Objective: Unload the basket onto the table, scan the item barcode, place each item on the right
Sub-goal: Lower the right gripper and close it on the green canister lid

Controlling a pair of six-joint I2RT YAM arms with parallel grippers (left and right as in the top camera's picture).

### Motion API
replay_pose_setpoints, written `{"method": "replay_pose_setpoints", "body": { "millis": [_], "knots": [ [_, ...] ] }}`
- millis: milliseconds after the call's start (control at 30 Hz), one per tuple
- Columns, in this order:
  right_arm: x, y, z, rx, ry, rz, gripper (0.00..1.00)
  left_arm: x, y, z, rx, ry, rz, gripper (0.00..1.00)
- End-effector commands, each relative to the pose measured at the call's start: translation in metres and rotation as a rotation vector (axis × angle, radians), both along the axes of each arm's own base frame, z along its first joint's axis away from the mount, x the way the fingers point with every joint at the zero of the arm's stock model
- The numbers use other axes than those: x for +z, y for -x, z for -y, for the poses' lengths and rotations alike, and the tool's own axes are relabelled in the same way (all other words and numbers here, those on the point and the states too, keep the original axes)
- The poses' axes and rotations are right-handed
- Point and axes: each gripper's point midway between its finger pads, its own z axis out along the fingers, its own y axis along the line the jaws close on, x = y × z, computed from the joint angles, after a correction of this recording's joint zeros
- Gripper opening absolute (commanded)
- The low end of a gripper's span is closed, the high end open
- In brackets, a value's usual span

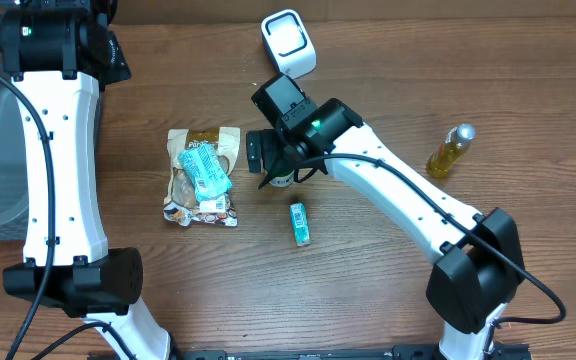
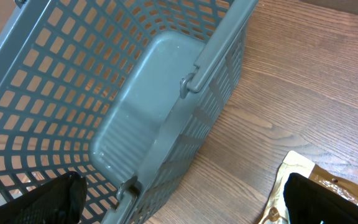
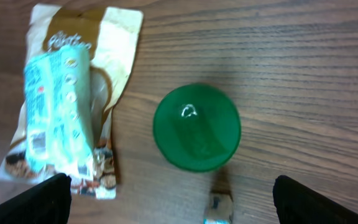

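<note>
A wooden worktop [image 1: 368,300] carries everything. At its left edge stands a grey plastic basket [image 2: 148,124] with lattice walls, and the white left arm [image 1: 63,170] reaches up along that side. Its wrist view looks into the basket, and the left jaws stand wide apart with nothing between them. The white right arm [image 1: 408,195] stretches from the lower right toward the middle, its black wrist hanging just right of a brown and white snack bag [image 1: 203,185]. The bag lies flat near the centre, its corner also showing in the left wrist view. A white scanner [image 1: 288,42] sits at the far edge, above the right wrist and apart from it. A teal packet [image 1: 206,168] lies on top of the snack bag. A yellow bottle [image 1: 450,150] with a silvery cap rests well off to the right. The green-lidded container [image 3: 196,127], seen from straight above, stands on the worktop just beside the bag. It sits under the right wrist and below the right jaws, which are spread wide and touch nothing. A small teal box [image 1: 299,223] lies near the container, toward the near edge.
</note>
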Motion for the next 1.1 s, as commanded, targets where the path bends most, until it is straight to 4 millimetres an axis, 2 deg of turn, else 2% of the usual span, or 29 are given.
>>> {"method": "replay_pose_setpoints", "body": {
  "millis": [0, 133, 300, 400, 533, 567, 633, 667, 800, 900, 1033, 1067],
  "knots": [
    [-0.020, -0.009, -0.001, -0.106, 0.021, -0.016, 1.00, 0.010, 0.001, -0.002, -0.005, -0.024, 0.016, 1.00],
    [-0.048, -0.009, -0.012, -0.090, 0.044, -0.040, 1.00, 0.010, 0.001, -0.002, -0.005, -0.024, 0.016, 1.00],
    [-0.067, -0.016, -0.018, -0.090, 0.073, -0.018, 1.00, 0.010, 0.001, -0.002, -0.005, -0.024, 0.016, 1.00],
    [-0.068, -0.015, -0.016, -0.091, 0.082, -0.022, 0.99, 0.010, 0.001, -0.002, -0.005, -0.024, 0.016, 0.99],
    [-0.069, -0.016, -0.012, -0.099, 0.088, -0.029, 0.81, 0.010, 0.001, -0.002, -0.005, -0.024, 0.016, 1.00],
    [-0.069, -0.016, -0.011, -0.100, 0.090, -0.030, 0.79, 0.010, 0.001, -0.002, -0.005, -0.024, 0.016, 0.99],
    [-0.069, -0.016, -0.011, -0.101, 0.089, -0.029, 0.79, 0.010, 0.001, -0.002, -0.005, -0.024, 0.016, 1.00],
    [-0.069, -0.017, -0.011, -0.102, 0.086, -0.027, 0.84, 0.010, 0.001, -0.002, -0.005, -0.024, 0.016, 0.99],
    [-0.067, -0.021, -0.014, -0.104, 0.074, -0.010, 0.90, 0.010, 0.001, -0.002, -0.005, -0.024, 0.016, 0.99],
    [-0.065, -0.026, -0.012, -0.124, 0.080, 0.016, 0.91, 0.010, 0.001, -0.002, -0.005, -0.024, 0.016, 1.00],
    [-0.065, -0.030, -0.005, -0.168, 0.106, 0.035, 0.81, 0.010, 0.001, -0.002, -0.005, -0.024, 0.016, 1.00],
    [-0.065, -0.029, -0.004, -0.168, 0.109, 0.032, 0.75, 0.010, 0.001, -0.002, -0.005, -0.024, 0.016, 0.99]
  ]
}}
